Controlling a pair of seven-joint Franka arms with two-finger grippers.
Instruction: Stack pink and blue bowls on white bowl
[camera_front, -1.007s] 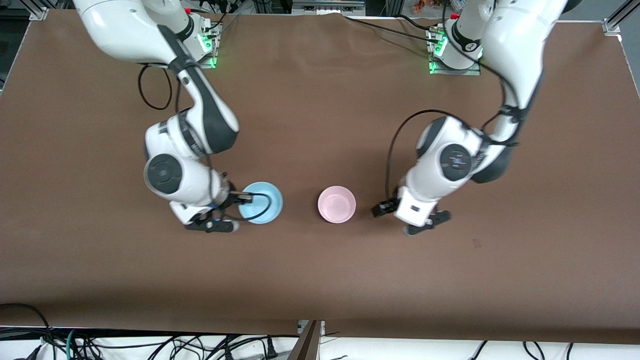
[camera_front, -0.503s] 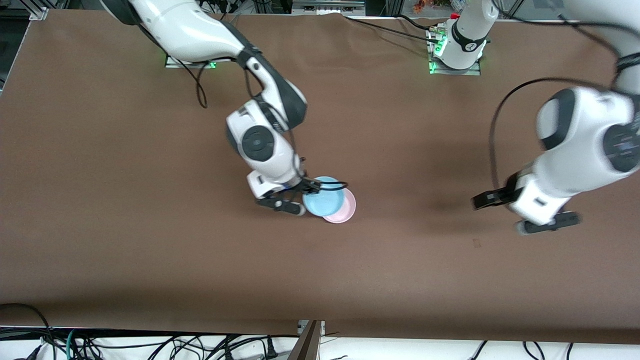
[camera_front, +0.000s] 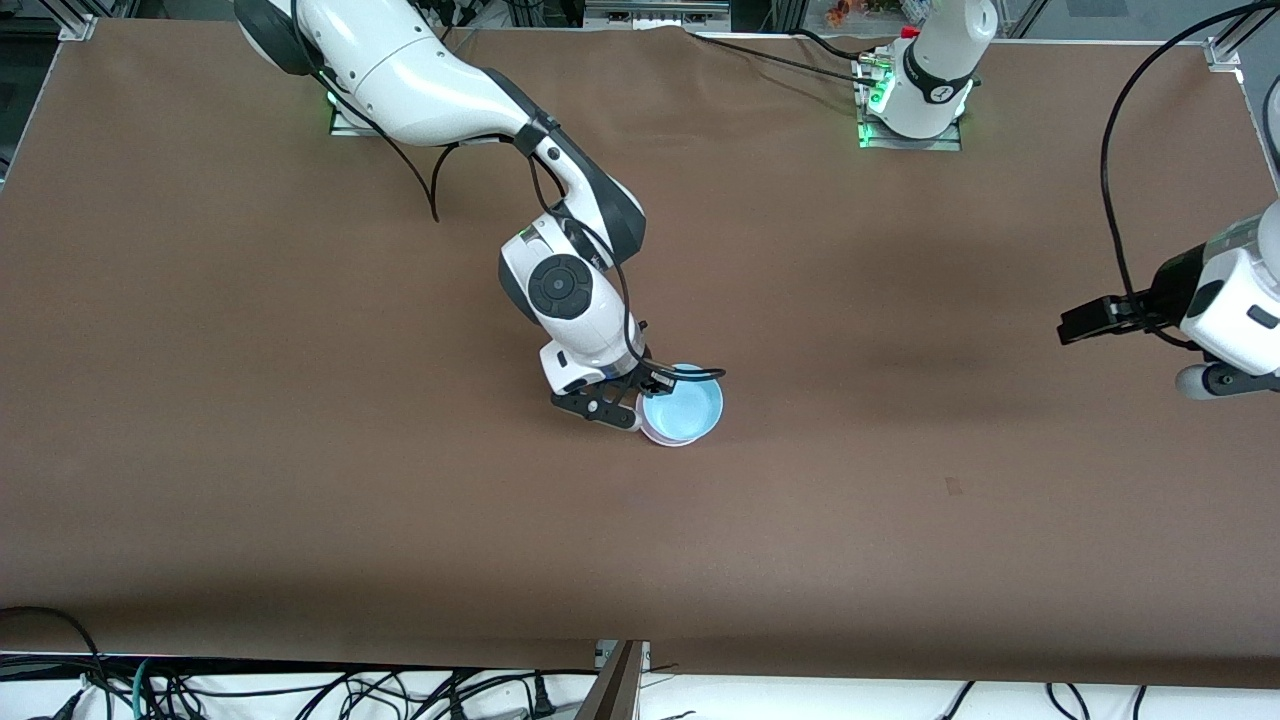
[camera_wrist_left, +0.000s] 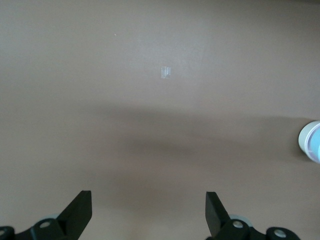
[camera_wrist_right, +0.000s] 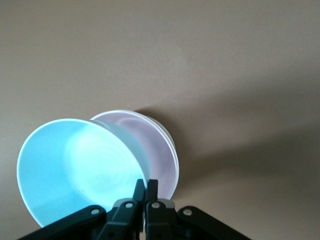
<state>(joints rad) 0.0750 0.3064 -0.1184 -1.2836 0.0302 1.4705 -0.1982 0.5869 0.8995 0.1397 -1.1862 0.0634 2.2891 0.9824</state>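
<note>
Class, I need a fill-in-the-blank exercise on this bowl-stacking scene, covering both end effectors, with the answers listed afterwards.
1. The right end effector is shut on the rim of the ____ bowl.
2. The blue bowl is held over the ____ bowl.
3. The left end effector is ____ and holds nothing.
4. The left arm waits over the brown ____ at its own end.

Missing words: blue; pink; open; table
</note>
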